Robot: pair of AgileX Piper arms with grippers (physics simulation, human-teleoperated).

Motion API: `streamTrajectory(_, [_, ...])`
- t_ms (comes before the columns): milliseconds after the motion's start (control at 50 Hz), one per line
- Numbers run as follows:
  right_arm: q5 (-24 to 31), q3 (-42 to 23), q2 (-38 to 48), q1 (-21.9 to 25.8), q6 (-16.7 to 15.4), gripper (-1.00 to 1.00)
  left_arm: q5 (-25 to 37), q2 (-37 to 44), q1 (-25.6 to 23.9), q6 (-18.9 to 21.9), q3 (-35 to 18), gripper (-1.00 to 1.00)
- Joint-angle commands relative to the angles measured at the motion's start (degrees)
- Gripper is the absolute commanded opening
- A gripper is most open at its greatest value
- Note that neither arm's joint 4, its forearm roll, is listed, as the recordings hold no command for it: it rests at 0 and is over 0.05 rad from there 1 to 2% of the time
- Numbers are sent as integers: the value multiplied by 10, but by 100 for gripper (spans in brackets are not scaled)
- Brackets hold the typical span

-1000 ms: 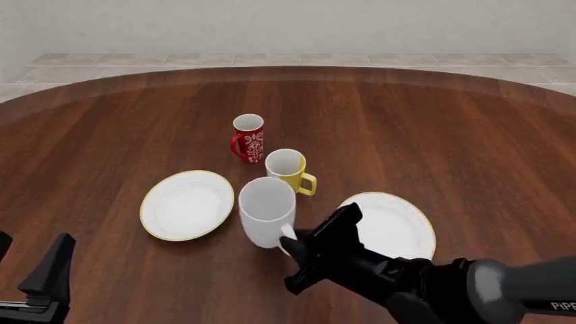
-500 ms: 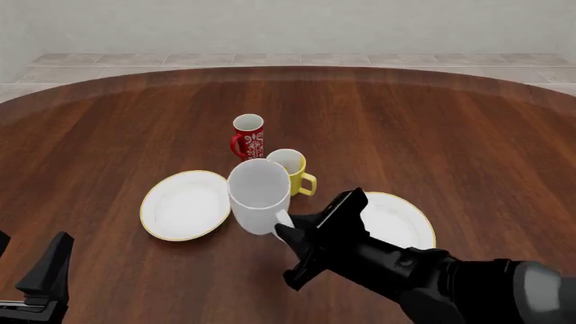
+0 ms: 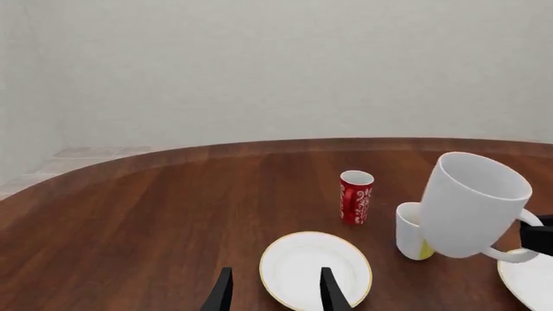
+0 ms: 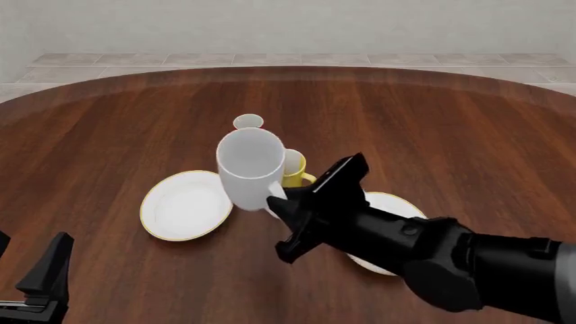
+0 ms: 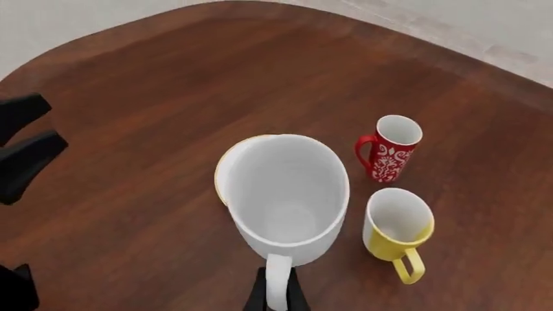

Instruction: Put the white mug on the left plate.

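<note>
Ahead of the right tool point(image 4: 280, 202), pinched shut on its handle, the white mug point(image 4: 249, 169) hangs tilted above the desk. Carrying step: next, move it leftward over the left plate point(image 4: 185, 204) and lower. Left tool point(image 3: 274, 291) rests spread.

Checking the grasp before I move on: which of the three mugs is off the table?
The white mug, held by its handle in the right gripper; the red mug and yellow mug stand on the table.
</note>
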Motion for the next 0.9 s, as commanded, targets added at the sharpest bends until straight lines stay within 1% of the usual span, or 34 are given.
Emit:
streamTrajectory(20, [50, -48, -6, 4, 15, -100, 0, 0, 1, 0, 1, 100])
streamTrajectory(80, [69, -67, -2, 8, 18, -100, -1, 0, 0, 0, 0, 100])
streamTrajectory(100, [88, -84, 11, 6, 24, -100, -1, 0, 1, 1, 0, 100])
streamTrajectory(120, [88, -84, 11, 6, 24, -100, -1, 0, 1, 1, 0, 100])
streamTrajectory(160, [92, -92, 12, 6, 15, -100, -1, 0, 1, 0, -1, 100])
streamTrajectory(180, [100, -99, 14, 11, 16, -100, -1, 0, 1, 0, -1, 100])
streamTrajectory(200, [108, -106, 19, 17, 26, -100, -2, 0, 2, 0, -1, 100])
streamTrajectory(240, [114, -112, 19, 7, 19, -100, -2, 0, 2, 0, -1, 100])
streamTrajectory(320, [124, -124, 20, 10, 22, -100, -2, 0, 1, 0, -1, 100])
streamTrajectory(340, [128, -129, 23, 14, 31, -100, -2, 0, 2, 0, -1, 100])
streamTrajectory(400, [128, -130, 23, 10, 24, -100, -2, 0, 2, -1, -1, 100])
streamTrajectory(440, [138, -139, 30, 8, 36, -100, -2, 0, 1, 0, -2, 100])
streamTrajectory(460, [138, -140, 30, 8, 36, -100, -2, 0, 1, 0, -2, 100])
streamTrajectory(500, [156, -154, 41, 14, 35, -100, -2, 0, 1, -1, -2, 100])
streamTrajectory(540, [157, -156, 41, 13, 35, -100, -2, 0, 1, -1, -2, 100])
streamTrajectory(580, [159, -160, 42, 16, 25, -100, -2, 0, 1, -1, -1, 100])
streamTrajectory(620, [166, -169, 47, 17, 35, -100, -2, 0, 1, -1, -1, 100])
streamTrajectory(720, [174, -184, 54, 23, 36, -100, -1, 0, 1, -1, -1, 100])
streamTrajectory(740, [165, -187, 51, 30, 13, -100, -2, 0, 1, -2, -1, 100])
streamTrajectory(780, [172, -193, 58, 23, 17, -100, -2, 0, 1, -2, -1, 100])
streamTrajectory(820, [179, -210, 72, 24, 27, -100, -2, 0, 1, -2, 0, 100])
streamTrajectory(840, [180, -210, 72, 24, 27, -100, -2, 0, 1, -2, 0, 100])
streamTrajectory(860, [185, -221, 79, 24, 36, -100, -2, 0, 1, -2, 0, 100])
streamTrajectory(900, [186, -224, 81, 22, 34, -100, -2, 0, 2, -3, 0, 100])
